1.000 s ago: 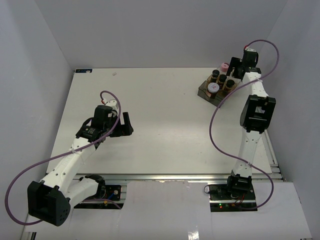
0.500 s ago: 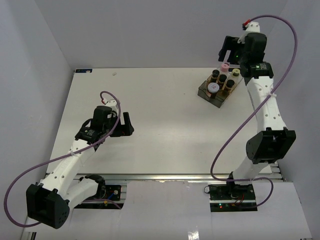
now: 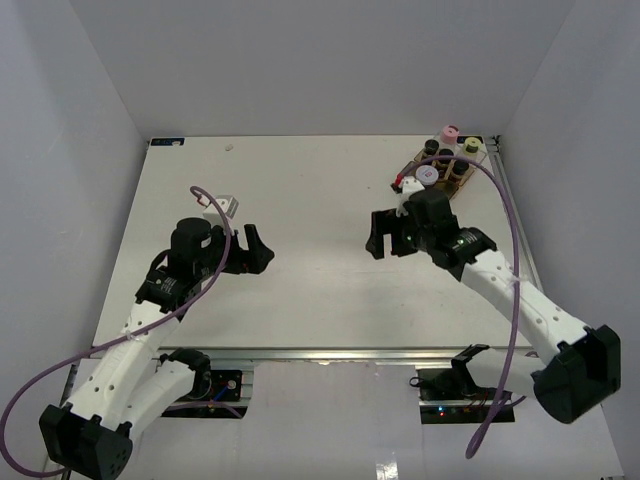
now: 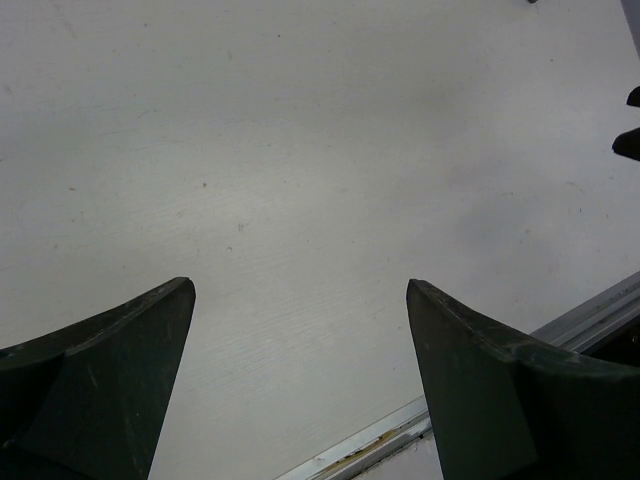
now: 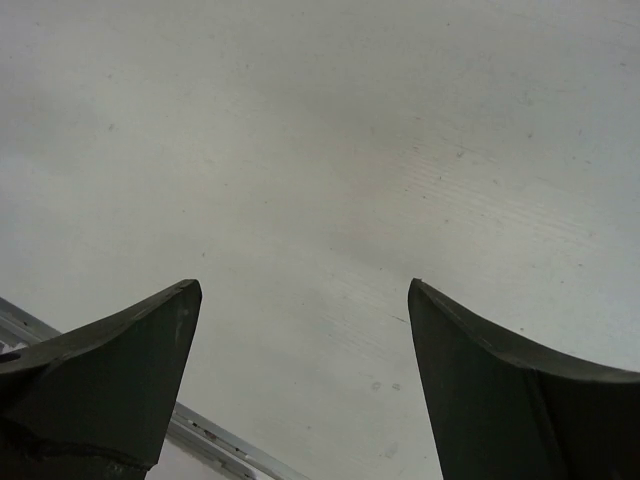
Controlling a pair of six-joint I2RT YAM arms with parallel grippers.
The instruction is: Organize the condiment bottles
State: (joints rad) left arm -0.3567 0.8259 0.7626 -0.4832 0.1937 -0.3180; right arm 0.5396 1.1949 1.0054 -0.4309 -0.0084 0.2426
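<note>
Table (image 3: 320,210) white; bottles (image 3: 428,176) at far-right corner; walls (image 3: 300,60) pale.

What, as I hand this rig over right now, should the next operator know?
Left gripper: fingers open, empty, over bare table.
Right gripper: fingers open, empty, on the near side of the tray.
Condiment bottles: grouped at the tray, far right corner; pink-capped bottle at its far edge, in or out unclear.
Done: no bottle stands loose mid-table.
Left: probably only confirming that pink-capped one is seated.
</note>
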